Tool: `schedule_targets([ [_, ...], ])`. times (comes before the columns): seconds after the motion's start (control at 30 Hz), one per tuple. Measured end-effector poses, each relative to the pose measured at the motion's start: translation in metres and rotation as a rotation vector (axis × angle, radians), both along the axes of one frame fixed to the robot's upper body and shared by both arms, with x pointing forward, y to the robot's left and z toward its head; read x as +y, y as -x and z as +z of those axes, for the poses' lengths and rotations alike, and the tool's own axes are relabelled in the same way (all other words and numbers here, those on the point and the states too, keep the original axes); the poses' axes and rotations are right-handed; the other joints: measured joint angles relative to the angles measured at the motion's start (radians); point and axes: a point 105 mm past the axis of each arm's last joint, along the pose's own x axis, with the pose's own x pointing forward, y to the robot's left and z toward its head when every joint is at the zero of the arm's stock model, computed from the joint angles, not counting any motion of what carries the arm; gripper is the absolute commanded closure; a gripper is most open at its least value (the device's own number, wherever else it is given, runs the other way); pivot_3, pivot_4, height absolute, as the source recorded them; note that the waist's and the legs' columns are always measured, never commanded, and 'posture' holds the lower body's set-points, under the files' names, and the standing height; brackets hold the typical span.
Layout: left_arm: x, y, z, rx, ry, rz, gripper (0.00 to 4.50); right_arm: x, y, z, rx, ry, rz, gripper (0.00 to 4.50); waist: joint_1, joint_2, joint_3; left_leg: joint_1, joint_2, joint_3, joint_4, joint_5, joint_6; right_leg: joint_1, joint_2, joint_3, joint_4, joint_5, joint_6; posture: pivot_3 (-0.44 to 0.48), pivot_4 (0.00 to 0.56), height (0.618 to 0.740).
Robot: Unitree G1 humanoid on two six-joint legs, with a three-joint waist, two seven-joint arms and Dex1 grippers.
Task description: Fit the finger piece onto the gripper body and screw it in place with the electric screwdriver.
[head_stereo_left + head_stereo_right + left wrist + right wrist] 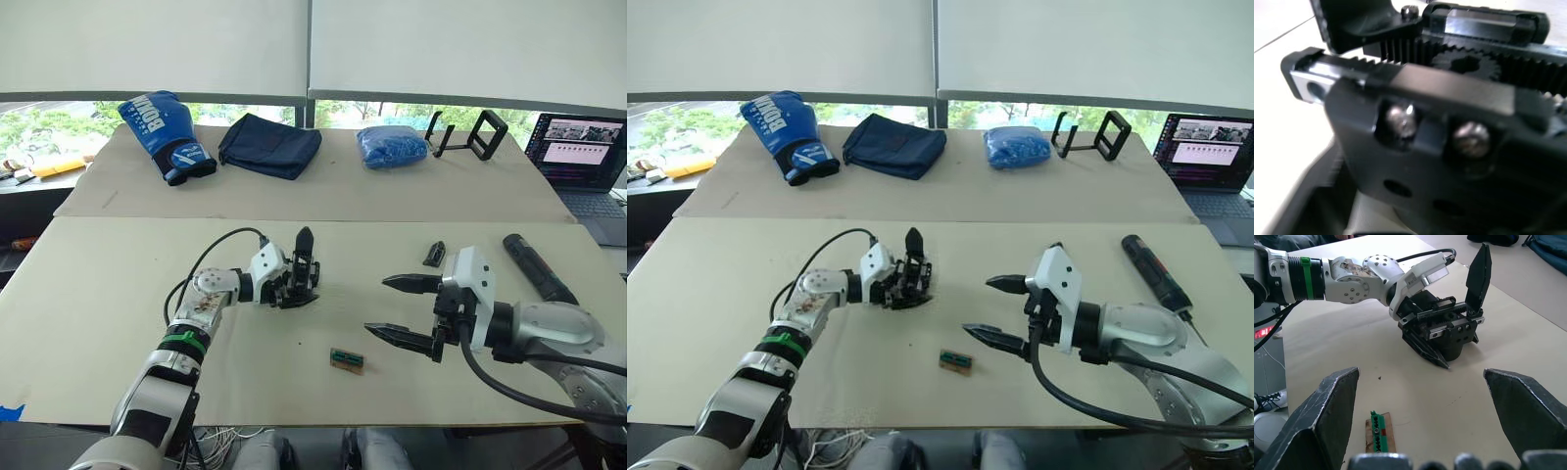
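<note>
— What does the work surface look like?
— A pale beige table (118, 323) in front, with a second one behind it under roller blinds (157, 44) and a window. On the far one lie a blue boxing glove (167, 135), a dark navy bag (269, 145), a blue bundle (392, 146) and a black stand (470, 133). A laptop (580, 157) sits at the right edge.
— And the task pieces?
— The gripper body (1442, 335) rests on the near table, its one pointed finger sticking up. The left gripper (292, 286) is closing around it. The finger piece (434, 254) lies loose behind the right gripper (397, 307), whose fingers are spread wide and hold nothing. The electric screwdriver (537, 266) lies well to the right, near the table edge.
— Anything else nearby?
— A small green-and-tan block (346, 359) lies near the front edge between the arms.
</note>
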Motion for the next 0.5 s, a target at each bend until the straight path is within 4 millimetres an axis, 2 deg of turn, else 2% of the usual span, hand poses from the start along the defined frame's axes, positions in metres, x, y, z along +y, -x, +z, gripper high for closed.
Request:
schedule_targets([
  [0.17, -0.004, 0.014, -0.001, 0.012, 0.028, -0.040, 2.08, -0.003, -0.003, 0.002, -0.014, 0.000, -0.031, 0.00, 0.000, 0.000, 0.000, -0.001, 0.000, -0.001, 0.000, 0.000, 0.000, -0.001, 0.000, 0.001, -0.001, 0.000, 0.000, 0.000, 0.150, 0.740],
  [0.3, -0.026, 0.021, 0.001, 0.034, 0.078, -0.018, 2.08, -0.005, -0.004, 0.004, -0.025, 0.000, -0.044, 0.00, 0.008, 0.000, 0.000, -0.005, 0.000, -0.003, 0.003, 0.000, 0.001, -0.001, -0.001, 0.001, -0.001, 0.000, 0.000, 0.000, 0.150, 0.740],
  [0.4, -0.043, 0.019, 0.010, 0.026, 0.115, 0.049, 2.08, -0.005, -0.003, 0.004, -0.028, 0.002, -0.049, 0.00, 0.009, 0.000, 0.000, -0.006, 0.000, -0.004, 0.005, -0.001, 0.002, -0.001, -0.001, 0.001, -0.001, 0.000, 0.001, 0.000, 0.150, 0.740],
  [0.5, -0.055, 0.028, 0.017, 0.024, 0.135, 0.077, 2.08, -0.006, -0.002, 0.003, -0.026, 0.002, -0.059, 0.00, 0.003, 0.000, 0.000, -0.006, 0.000, -0.004, 0.004, -0.001, 0.002, -0.001, -0.001, 0.001, -0.001, 0.000, 0.001, 0.000, 0.150, 0.740],
])
